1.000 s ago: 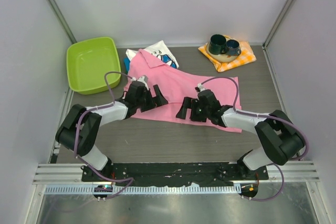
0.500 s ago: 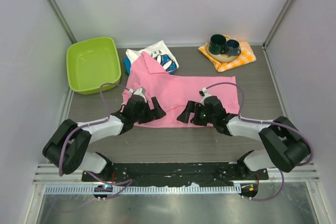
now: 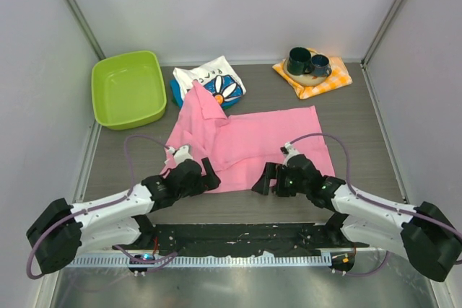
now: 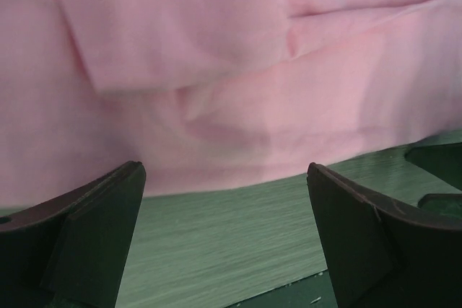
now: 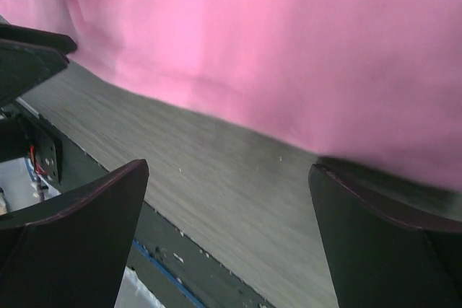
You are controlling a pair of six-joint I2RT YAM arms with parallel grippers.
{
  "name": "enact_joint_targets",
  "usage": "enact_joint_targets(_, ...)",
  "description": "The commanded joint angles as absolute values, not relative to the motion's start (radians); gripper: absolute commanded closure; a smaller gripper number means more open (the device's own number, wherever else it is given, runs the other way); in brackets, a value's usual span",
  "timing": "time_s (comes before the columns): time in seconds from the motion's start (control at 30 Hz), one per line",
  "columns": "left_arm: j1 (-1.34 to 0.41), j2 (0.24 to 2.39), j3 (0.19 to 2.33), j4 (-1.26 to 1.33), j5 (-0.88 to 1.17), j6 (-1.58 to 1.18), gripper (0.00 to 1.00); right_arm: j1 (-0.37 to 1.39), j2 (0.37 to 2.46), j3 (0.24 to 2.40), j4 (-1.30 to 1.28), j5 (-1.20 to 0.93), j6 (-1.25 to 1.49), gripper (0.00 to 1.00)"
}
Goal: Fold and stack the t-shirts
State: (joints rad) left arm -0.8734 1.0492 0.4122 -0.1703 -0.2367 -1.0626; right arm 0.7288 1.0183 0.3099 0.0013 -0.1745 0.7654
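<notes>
A bright pink t-shirt [image 3: 249,142] lies spread across the middle of the table, one sleeve folded up toward the back left. Behind it sits the white daisy-print t-shirt [image 3: 215,83] on a folded blue one [image 3: 175,93]. My left gripper [image 3: 209,177] hovers at the pink shirt's near left edge, open and empty. My right gripper [image 3: 265,180] is at the near edge to its right, also open and empty. In the left wrist view the pink cloth [image 4: 216,70] ends just beyond the left gripper [image 4: 224,178]. The right wrist view shows the pink hem [image 5: 289,34] ahead of the right gripper [image 5: 228,171].
A lime green tub [image 3: 128,88] stands at the back left. At the back right an orange-and-white checked cloth [image 3: 326,82] carries two dark mugs [image 3: 299,60]. Grey enclosure walls close three sides. A bare strip of table [image 3: 238,203] runs along the near edge.
Both arms have drawn back toward the near edge, still over the pink shirt's edge. The shirt has slid the same way, and more of the daisy print shows. Both grippers stayed open.
</notes>
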Motion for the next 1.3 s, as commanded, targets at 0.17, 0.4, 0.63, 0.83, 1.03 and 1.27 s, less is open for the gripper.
enact_joint_targets(0.17, -1.031, 0.876, 0.356, -0.462, -0.446, -1.275, 0.00, 0.839, 0.893, 0.310, -0.241, -0.032, 0.825, 0.00)
enact_joint_targets(0.4, -1.063, 0.864, 0.511, -0.554, -0.554, -1.192, 0.00, 0.870, 0.911, 0.517, -0.350, 0.132, 0.733, 0.00)
enact_joint_targets(0.63, -1.017, 0.900, 0.689, -0.604, -0.649, -1.048, 0.00, 0.858, 0.972, 0.680, -0.506, 0.412, 0.666, 0.00)
enact_joint_targets(0.83, -0.853, 0.954, 0.624, -0.459, -0.496, -0.957, 0.00, 0.744, 1.039, 0.634, -0.441, 0.434, 0.660, 0.00)
enact_joint_targets(1.03, -0.766, 1.086, 0.552, -0.319, -0.411, -0.902, 0.00, 0.575, 1.069, 0.531, -0.333, 0.353, 0.615, 0.00)
enact_joint_targets(1.27, -0.756, 1.161, 0.479, -0.215, -0.373, -0.936, 0.00, 0.571, 1.094, 0.445, -0.288, 0.285, 0.669, 0.00)
